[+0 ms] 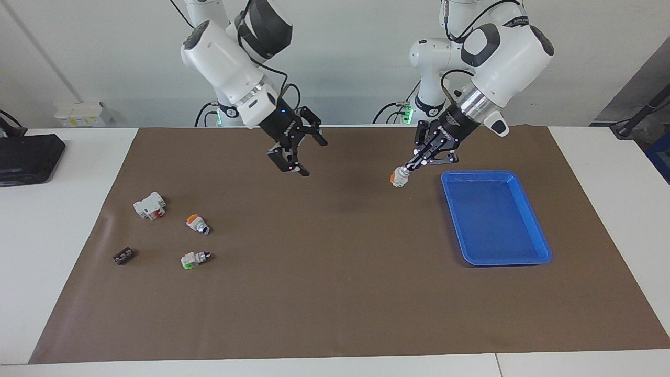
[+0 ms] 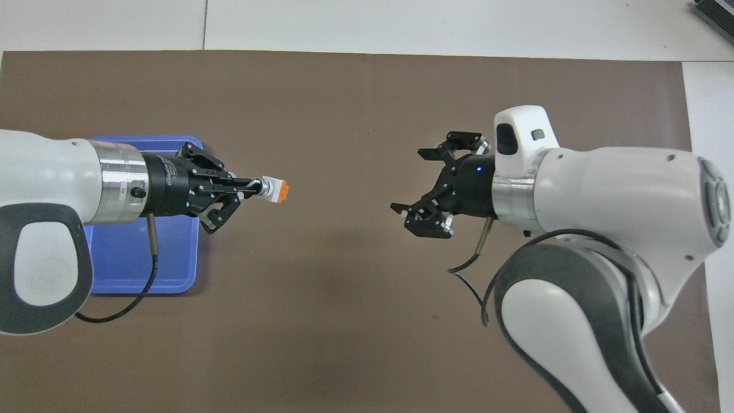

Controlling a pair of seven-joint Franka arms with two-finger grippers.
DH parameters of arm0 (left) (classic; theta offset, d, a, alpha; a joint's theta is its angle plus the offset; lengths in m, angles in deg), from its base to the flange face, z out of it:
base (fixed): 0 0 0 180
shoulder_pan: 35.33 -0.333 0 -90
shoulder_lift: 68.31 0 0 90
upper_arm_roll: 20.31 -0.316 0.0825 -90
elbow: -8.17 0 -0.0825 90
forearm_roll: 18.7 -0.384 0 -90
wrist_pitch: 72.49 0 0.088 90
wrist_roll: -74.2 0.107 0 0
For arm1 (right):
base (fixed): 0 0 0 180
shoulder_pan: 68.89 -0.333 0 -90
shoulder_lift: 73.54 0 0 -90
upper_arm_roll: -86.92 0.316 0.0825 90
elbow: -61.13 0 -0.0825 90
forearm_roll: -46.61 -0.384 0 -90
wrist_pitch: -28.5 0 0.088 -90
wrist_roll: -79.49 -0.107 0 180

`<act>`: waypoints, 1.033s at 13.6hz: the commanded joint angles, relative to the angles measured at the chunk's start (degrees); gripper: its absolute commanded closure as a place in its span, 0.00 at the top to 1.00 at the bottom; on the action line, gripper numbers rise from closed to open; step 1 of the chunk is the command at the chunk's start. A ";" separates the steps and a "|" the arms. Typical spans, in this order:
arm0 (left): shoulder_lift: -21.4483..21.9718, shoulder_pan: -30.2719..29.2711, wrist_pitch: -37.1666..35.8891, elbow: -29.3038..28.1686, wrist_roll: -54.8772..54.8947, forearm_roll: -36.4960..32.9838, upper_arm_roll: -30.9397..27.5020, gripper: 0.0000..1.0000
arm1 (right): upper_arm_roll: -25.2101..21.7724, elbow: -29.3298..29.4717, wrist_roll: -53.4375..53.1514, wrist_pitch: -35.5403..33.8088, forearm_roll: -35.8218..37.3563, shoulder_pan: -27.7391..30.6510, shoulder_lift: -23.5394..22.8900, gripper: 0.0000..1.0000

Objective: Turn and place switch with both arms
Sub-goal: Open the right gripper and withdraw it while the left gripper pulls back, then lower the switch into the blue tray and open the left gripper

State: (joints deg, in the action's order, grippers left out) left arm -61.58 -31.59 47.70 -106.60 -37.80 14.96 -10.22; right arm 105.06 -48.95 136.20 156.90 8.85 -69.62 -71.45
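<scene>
A: Right, where do we see the switch [image 1: 400, 178]?

B: We see it pinched at the tip of the left gripper [image 1: 407, 168], whose fingers are closed on its silver neck. Its orange block points away from the hand, toward the middle of the mat [image 1: 335, 293]. It hangs in the air over bare mat, just beside the blue tray [image 1: 523, 259], off the tray's long side that faces the table's middle.

A: And the right gripper [image 1: 300, 149]?

B: We find it spread wide and holding nothing, raised over the mat, well apart from the switch. The two hands face each other across the mat's middle.

A: What else do we have on the mat?

B: Toward the right arm's end lie two more switches, one orange [image 1: 197, 224] and one green [image 1: 194, 259], the green one nearer the edge away from the robots. Beside them sit a white block [image 1: 149, 205] with a red mark and a small black piece [image 1: 123, 256].
</scene>
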 commanded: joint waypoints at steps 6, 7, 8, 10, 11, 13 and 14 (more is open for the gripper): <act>4.79 -18.46 1.63 -8.54 41.79 -12.28 -0.07 0.00 | 0.58 -0.74 -3.79 -8.42 16.75 13.10 1.43 1.00; 4.79 -21.46 1.54 -8.54 49.25 -14.21 -0.07 0.00 | 0.58 -0.57 -7.28 -8.26 18.50 14.51 1.34 1.00; 4.70 -23.32 1.54 -8.62 55.59 -15.37 -0.07 0.00 | 0.58 -0.13 -13.50 -7.82 21.30 14.70 1.26 1.00; 4.18 -25.70 1.63 -8.89 65.28 -19.05 -0.07 0.00 | 0.75 2.41 -28.34 -8.51 29.21 14.62 0.47 1.00; 4.09 -25.71 1.72 -9.76 69.68 -20.72 -0.07 0.00 | 0.84 2.94 -36.24 -9.21 30.81 14.53 0.55 1.00; 3.48 -25.97 1.89 -11.61 77.59 -23.28 0.02 0.00 | 0.84 6.09 -45.95 -13.15 31.35 14.18 0.46 1.00; 1.47 -25.88 2.33 -11.87 81.20 -24.16 0.02 0.00 | 0.75 8.29 -48.51 -16.39 33.09 14.35 0.46 1.00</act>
State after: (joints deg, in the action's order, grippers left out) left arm -58.95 -57.14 48.43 -116.37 37.11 -6.88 -10.78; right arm 105.50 -44.65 94.17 145.77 39.46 -55.82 -71.06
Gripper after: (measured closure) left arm 0.894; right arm 0.000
